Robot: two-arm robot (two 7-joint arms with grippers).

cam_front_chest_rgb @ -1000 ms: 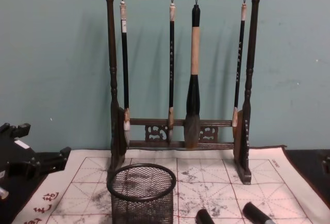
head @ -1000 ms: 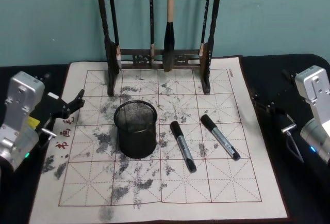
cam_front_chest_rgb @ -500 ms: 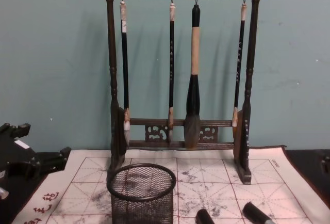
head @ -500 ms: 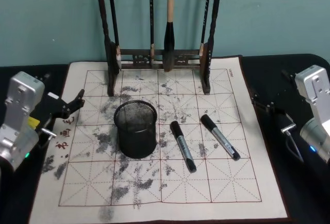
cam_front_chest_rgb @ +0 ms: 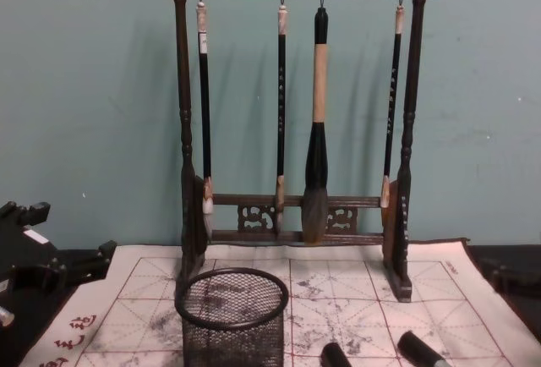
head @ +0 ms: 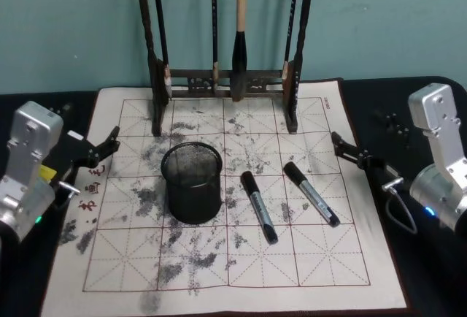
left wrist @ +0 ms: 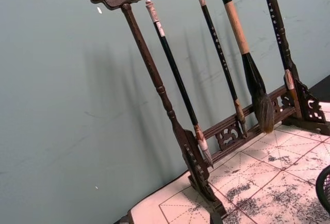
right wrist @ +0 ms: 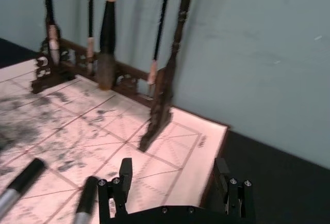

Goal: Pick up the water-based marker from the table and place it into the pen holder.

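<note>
Two water-based markers, each with a black cap and a grey barrel, lie flat on the white felt calligraphy mat (head: 292,258). The first marker (head: 259,206) is just beside the pen holder (head: 193,200) at its 3 o'clock, and the second marker (head: 311,193) lies farther out on the same bearing, the two near each other but not touching. The single black wire-mesh pen holder stands upright, left of the mat's middle. At its 12 o'clock, on the mat's far edge, stands one brown wooden brush rack (head: 226,79) with four calligraphy brushes hanging from its top bar, the third from the left, a thick brush (cam_front_chest_rgb: 317,130), much the largest. Red characters (head: 91,185) run along the mat's 9 o'clock edge and small print (head: 326,101) sits near its 1 o'clock corner, neither readable; any print on the marker barrels is too small to make out. The right gripper (head: 368,134) hovers at the mat's 3 o'clock edge, its fingers (right wrist: 124,175) spread wide, one over the mat and one over the dark table (head: 408,98), holding and touching nothing. The left gripper (head: 98,153) sits at the mat's 9 o'clock edge, fingers apart and empty.
</note>
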